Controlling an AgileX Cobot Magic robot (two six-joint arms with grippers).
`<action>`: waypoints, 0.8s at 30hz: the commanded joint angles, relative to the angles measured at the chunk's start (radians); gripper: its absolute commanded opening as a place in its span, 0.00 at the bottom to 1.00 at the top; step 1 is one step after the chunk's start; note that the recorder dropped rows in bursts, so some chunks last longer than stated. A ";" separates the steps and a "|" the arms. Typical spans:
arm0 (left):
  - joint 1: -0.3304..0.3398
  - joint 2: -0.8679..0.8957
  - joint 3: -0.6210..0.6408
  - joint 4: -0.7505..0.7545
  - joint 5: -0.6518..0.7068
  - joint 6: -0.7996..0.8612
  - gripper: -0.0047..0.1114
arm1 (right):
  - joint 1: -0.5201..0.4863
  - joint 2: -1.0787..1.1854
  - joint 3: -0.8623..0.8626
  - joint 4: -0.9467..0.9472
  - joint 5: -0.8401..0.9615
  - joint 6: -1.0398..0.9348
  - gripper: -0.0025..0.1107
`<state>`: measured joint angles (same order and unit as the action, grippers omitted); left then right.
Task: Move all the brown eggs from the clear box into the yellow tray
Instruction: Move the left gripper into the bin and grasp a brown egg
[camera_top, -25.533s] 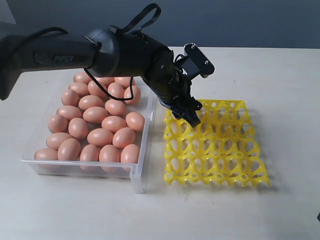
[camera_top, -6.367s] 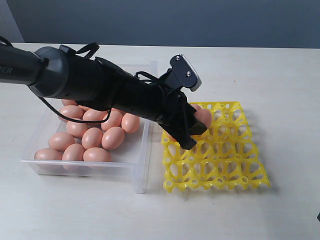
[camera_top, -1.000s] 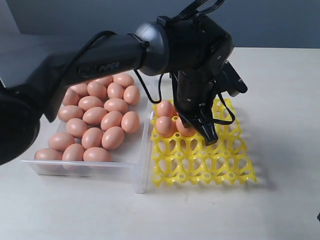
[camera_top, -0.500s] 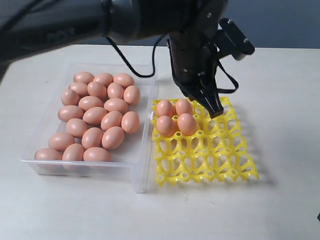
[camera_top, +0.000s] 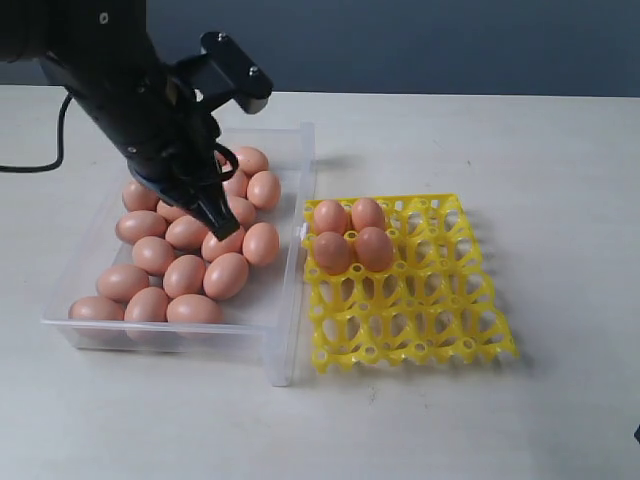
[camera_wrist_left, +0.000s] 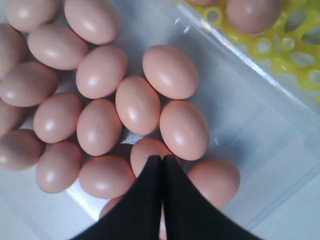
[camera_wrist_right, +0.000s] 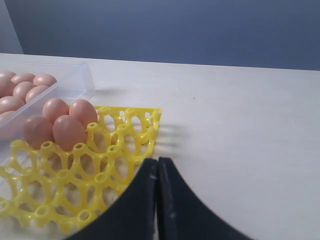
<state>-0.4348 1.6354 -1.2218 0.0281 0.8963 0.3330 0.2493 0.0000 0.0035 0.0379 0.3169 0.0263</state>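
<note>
The left gripper (camera_top: 218, 222), jaws pressed together, hung over the brown eggs (camera_top: 185, 275) in the clear box (camera_top: 290, 300). The yellow tray (camera_top: 440, 300) lay at its three o'clock. The right gripper (camera_wrist_right: 157, 162) was likewise together.

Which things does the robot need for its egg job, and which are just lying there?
For the job:
- brown eggs, four already in the tray
- clear box
- yellow tray
- left claw, shut, above the box

Just there:
- table
- right claw, shut, beside the tray, holding nothing
</note>
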 joint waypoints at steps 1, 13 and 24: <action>0.017 -0.009 0.058 -0.089 -0.063 0.037 0.10 | 0.001 0.000 -0.003 -0.002 -0.012 0.000 0.03; 0.017 0.167 0.058 -0.112 -0.104 -0.171 0.48 | 0.001 0.000 -0.003 -0.002 -0.012 0.000 0.03; 0.017 0.239 0.058 -0.120 -0.176 -0.224 0.50 | 0.001 0.000 -0.003 -0.002 -0.012 0.000 0.03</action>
<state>-0.4203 1.8625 -1.1660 -0.0969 0.7394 0.1207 0.2493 0.0000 0.0035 0.0379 0.3169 0.0263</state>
